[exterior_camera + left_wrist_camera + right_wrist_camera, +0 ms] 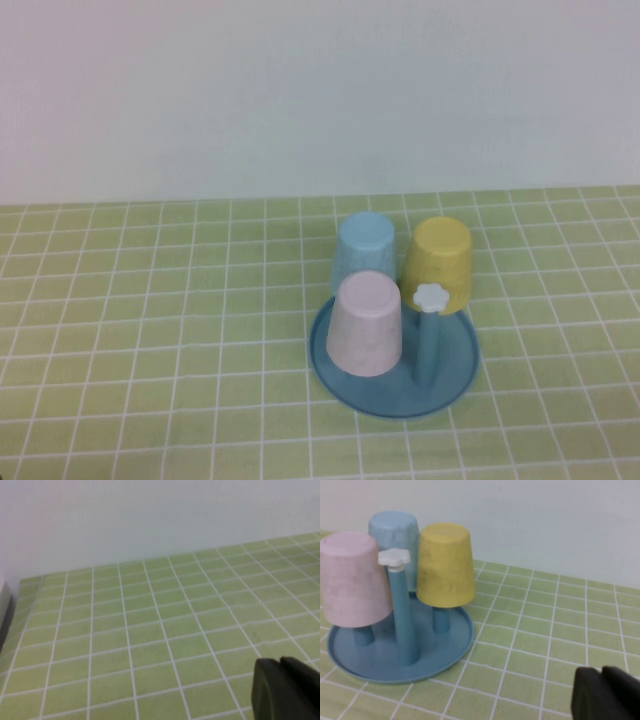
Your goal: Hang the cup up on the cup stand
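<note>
The pale pink cup hangs upside down on a peg of the blue cup stand; it also shows in the right wrist view over the stand's dish. One peg with a white flower knob stands bare. Neither gripper shows in the high view. My left gripper is shut and empty above bare tablecloth. My right gripper is shut and empty, well apart from the stand.
A light blue cup and a yellow cup hang upside down on the stand's back pegs. The table is covered by a green grid-patterned cloth. A white wall stands behind the table.
</note>
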{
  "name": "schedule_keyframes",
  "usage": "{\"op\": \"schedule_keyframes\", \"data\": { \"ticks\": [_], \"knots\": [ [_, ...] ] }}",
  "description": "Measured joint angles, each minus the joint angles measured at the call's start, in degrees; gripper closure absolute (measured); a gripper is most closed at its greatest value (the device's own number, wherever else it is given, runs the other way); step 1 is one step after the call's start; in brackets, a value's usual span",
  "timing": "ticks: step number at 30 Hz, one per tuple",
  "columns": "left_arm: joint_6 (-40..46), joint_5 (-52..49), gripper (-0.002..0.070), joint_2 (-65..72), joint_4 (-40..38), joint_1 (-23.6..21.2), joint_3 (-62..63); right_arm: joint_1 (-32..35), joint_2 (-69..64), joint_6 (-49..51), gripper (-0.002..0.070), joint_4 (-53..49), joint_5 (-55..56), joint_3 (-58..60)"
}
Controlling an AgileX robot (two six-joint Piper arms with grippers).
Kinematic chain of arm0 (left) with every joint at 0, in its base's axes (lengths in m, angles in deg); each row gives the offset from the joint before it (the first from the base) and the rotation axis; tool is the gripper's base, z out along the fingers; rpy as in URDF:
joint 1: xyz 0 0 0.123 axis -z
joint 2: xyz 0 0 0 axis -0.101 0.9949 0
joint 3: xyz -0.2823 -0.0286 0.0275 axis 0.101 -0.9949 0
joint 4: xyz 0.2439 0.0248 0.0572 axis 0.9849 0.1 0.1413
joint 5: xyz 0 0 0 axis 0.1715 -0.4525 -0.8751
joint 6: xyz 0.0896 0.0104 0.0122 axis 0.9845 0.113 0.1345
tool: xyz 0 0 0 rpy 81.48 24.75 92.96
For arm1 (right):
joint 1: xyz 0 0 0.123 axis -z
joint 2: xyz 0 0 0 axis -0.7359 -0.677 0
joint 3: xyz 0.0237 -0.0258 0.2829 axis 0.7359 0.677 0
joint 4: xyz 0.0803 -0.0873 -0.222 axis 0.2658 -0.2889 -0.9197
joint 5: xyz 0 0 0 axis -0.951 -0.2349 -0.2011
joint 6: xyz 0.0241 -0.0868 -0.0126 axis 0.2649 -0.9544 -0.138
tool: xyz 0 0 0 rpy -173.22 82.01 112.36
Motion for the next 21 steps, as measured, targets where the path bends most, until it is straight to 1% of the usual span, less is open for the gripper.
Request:
{"op": "schedule_keyframes", "data": {
  "ticks": [2,21],
  "knots": [
    [0.0,-3.06,0.0675,0.0,0.0,0.0,0.0,0.0,0.0,0.0,0.0637,0.0,0.0,0.0],
    [-0.03,-3.15,0.0675,0.0,-0.16,0.0,0.0,0.0,0.0,0.0,0.0638,0.0,0.0,0.0]
  ]
}}
